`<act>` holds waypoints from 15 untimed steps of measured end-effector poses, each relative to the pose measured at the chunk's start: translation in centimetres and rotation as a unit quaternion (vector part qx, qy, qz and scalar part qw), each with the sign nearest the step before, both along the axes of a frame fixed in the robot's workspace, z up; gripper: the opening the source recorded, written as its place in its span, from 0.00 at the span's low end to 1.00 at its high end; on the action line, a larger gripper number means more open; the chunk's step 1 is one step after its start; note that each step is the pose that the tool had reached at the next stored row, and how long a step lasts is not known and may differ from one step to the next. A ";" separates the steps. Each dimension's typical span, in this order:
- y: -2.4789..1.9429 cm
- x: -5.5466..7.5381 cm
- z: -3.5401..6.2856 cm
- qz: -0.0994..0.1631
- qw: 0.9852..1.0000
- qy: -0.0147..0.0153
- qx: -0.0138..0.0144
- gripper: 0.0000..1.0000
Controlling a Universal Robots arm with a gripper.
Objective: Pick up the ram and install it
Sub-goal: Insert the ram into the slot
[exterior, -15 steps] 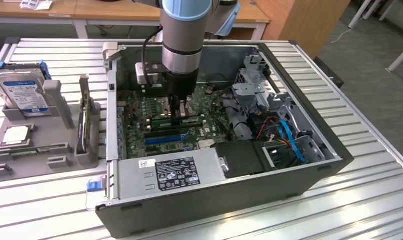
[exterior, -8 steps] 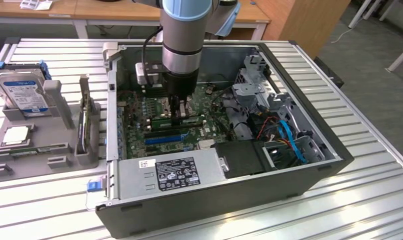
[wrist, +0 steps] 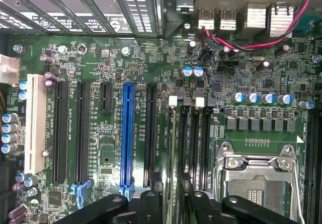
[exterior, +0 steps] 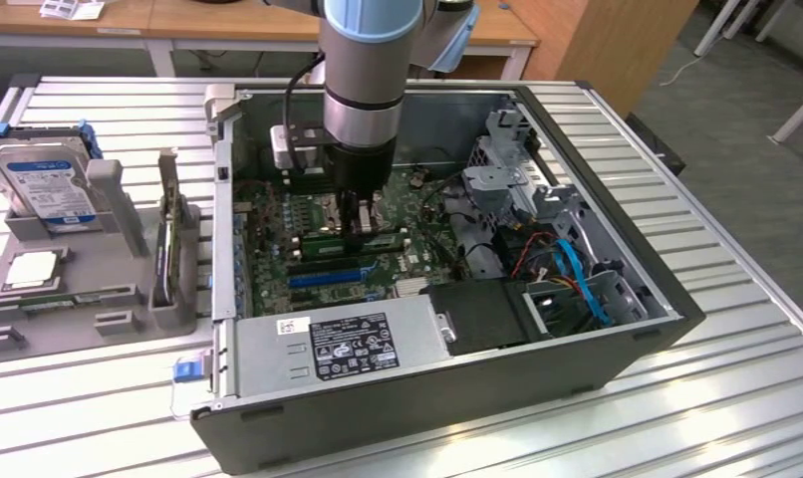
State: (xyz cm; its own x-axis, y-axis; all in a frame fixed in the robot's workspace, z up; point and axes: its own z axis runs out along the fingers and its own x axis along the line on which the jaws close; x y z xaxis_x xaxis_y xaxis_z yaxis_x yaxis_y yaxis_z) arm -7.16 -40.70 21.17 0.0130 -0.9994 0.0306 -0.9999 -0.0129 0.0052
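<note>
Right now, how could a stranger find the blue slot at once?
Look in the open computer case, at the green motherboard. Of its long parallel slots, only the blue slot is blue; beside it stand black slots, farther off one white slot.

Green motherboard (wrist: 100, 63), blue slot (wrist: 127, 133), white slot (wrist: 35, 123), pink cable (wrist: 261, 44), seemingly green ram (exterior: 325, 242)

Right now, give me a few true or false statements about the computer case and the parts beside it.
1. The gripper is down inside the open case, above the motherboard. True.
2. The hard drive lies inside the case. False: it stands in the grey holder beside the case.
3. The blue slot holds a card. False: it is empty.
4. The processor socket is empty. True.
</note>
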 end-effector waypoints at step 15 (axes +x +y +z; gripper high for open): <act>0.01 0.0 2.17 0.000 1.000 0.000 0.000 0.27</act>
